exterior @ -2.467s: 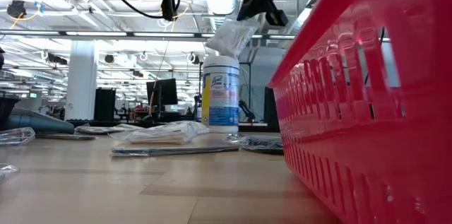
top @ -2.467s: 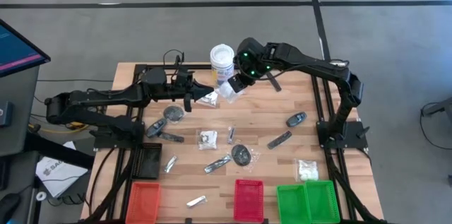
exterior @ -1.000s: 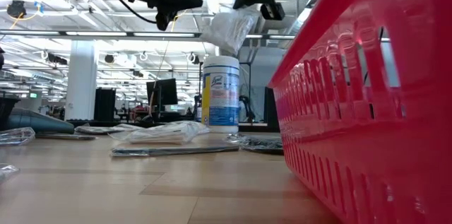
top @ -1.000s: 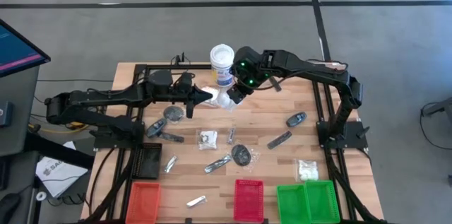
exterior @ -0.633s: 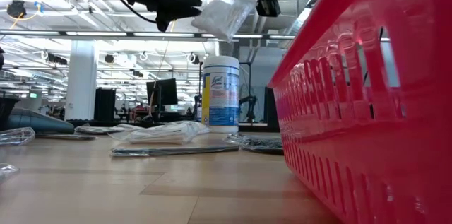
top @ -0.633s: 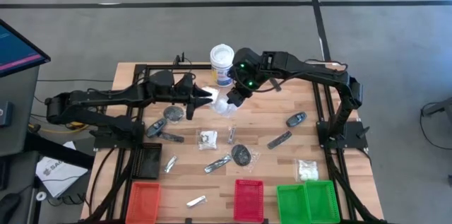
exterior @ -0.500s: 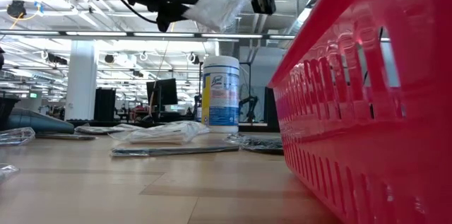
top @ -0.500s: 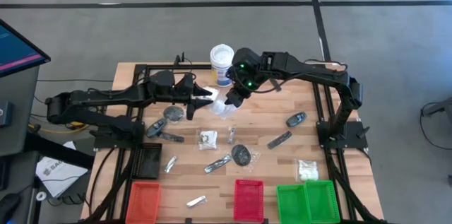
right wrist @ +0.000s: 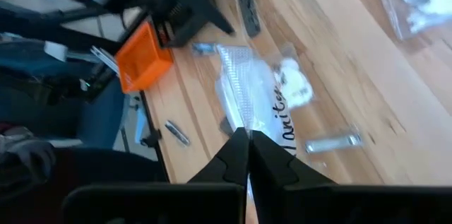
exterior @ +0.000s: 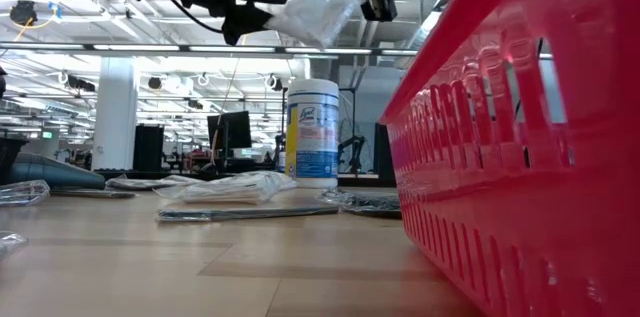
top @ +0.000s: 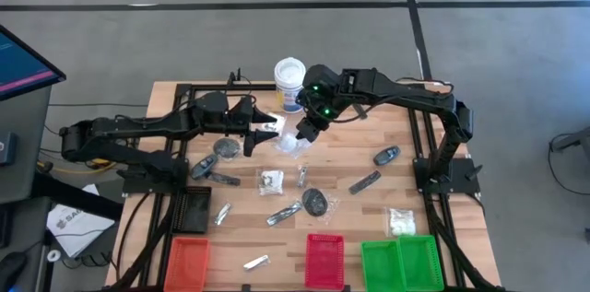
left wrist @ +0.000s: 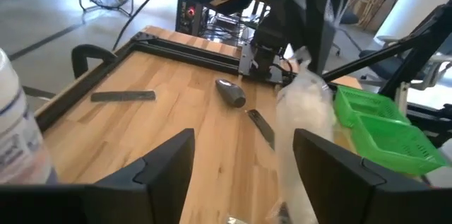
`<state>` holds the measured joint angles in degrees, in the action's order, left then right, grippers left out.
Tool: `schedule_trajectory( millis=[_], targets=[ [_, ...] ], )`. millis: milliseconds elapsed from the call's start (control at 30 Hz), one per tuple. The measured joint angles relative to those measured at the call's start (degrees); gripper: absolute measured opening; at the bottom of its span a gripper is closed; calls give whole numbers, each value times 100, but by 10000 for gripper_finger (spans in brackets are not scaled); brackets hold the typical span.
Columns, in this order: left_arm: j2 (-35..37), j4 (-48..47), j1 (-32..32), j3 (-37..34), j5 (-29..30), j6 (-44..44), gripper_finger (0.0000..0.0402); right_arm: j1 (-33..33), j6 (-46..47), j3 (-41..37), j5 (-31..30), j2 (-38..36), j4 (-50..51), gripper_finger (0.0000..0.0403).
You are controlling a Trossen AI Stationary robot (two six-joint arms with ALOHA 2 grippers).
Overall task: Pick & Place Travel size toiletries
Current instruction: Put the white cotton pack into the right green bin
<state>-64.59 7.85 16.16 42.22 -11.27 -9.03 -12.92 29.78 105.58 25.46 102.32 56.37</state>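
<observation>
Setting: wooden table [top: 350,158] in an open workshop, strewn with small toiletries; orange, red and green trays along its near edge.
Packet: clear packet [top: 289,140] with white contents hung in the air near the table's far edge, just beside the white tub [top: 289,81].
Right hand: right hand [top: 305,132] was clenched on the packet's top edge, so the packet dangled below it.
Left hand: left hand [top: 265,129] sat fingers spread, level with the packet, its tips just beside it.
Key relation: packet lay between the two hands, long axis hanging downward from the right hand; the left hand was close enough to take it, judging by the low view.
</observation>
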Motion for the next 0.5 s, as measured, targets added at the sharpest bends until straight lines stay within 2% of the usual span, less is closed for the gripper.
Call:
schedule_trajectory(
  millis=[233, 500],
  targets=[
    [41, 79, -82, 2, -635, -75, 236, 58, -129, 0, -40, 4, 44, 0],
    [41, 341, -166, 2, -721, -174, 236, 72, -98, 3, 15, 288, -121, 0]
  ],
)
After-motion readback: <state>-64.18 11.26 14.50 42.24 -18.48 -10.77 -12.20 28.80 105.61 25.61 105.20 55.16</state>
